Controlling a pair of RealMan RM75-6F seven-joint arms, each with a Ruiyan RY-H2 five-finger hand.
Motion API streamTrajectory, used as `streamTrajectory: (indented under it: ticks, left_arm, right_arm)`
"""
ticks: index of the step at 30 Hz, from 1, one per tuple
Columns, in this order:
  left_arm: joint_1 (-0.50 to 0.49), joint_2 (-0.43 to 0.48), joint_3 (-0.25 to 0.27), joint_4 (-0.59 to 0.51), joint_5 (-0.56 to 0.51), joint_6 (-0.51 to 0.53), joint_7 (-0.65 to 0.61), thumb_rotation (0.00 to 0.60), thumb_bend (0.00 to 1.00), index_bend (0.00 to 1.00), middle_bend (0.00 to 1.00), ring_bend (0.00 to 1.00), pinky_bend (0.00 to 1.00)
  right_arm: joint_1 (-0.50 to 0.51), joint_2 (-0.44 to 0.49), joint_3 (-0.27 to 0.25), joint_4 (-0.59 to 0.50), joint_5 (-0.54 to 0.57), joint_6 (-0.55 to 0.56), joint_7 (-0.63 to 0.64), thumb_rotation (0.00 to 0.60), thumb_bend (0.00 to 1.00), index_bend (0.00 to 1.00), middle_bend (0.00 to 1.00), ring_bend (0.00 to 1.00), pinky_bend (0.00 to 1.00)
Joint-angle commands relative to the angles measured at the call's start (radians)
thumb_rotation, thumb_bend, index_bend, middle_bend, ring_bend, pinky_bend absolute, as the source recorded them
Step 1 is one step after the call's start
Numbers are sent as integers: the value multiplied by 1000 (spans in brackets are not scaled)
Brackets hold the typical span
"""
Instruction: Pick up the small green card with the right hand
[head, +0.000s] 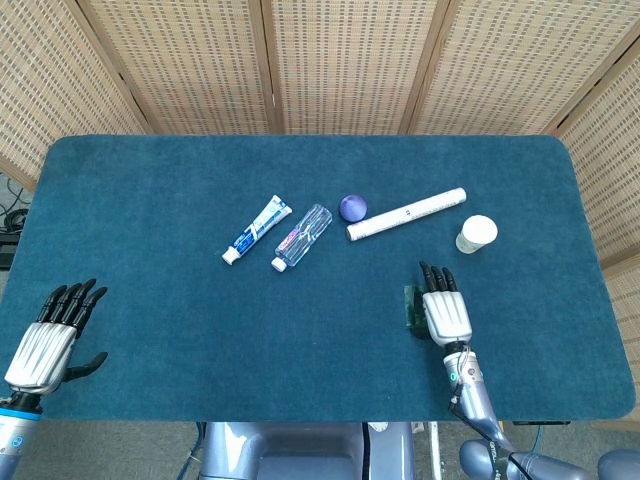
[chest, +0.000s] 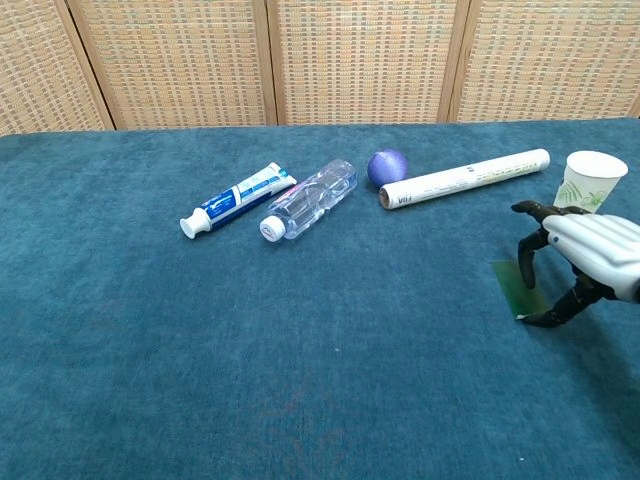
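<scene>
Right hand (chest: 585, 262) arched over the card (chest: 517, 287): one finger down on its far part, thumb at its near corner, nothing lifted. Card flat on the cloth (head: 300, 330), near-right area; a thin flat thing, so the fingers likely need an edge to pinch. Cup (chest: 589, 180) just beyond; near table edge close. Open room to the left. Left hand (head: 48, 340) spread, holding nothing, near-left corner.

The table cloth (head: 150, 180) was dark teal. The small card (chest: 518, 284) was dark green. The toothpaste tube (head: 257, 229) was white and blue, the ball (head: 352, 207) purple, the bottle (head: 302, 236) clear with a white cap. The roll (head: 405, 213) and the paper cup (head: 477, 234) were white. Both hands (head: 445, 312) (head: 48, 343) were silver with black fingers.
</scene>
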Motion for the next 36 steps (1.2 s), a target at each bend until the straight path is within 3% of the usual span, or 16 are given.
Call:
streamTrajectory:
  ticks: [1,18,36]
  left_arm:
    - [0,0,0,0,0,0,-1,600,248,0,0,0,0]
    - [-5,4,3,-1,1,-10,-13,600,248,0,0,0,0]
    - [-6,8,9,-3,16,-4,-27,600,248,0,0,0,0]
  right_arm:
    - [1,1,1,-2,1,0,-1,600,158,586,25,0,0]
    - [12,2,3,-2,13,-19,-8,600,309,586,25,0,0]
    - [15,22,-5,-28,25,-29,-25,600,396,586,25,0,0]
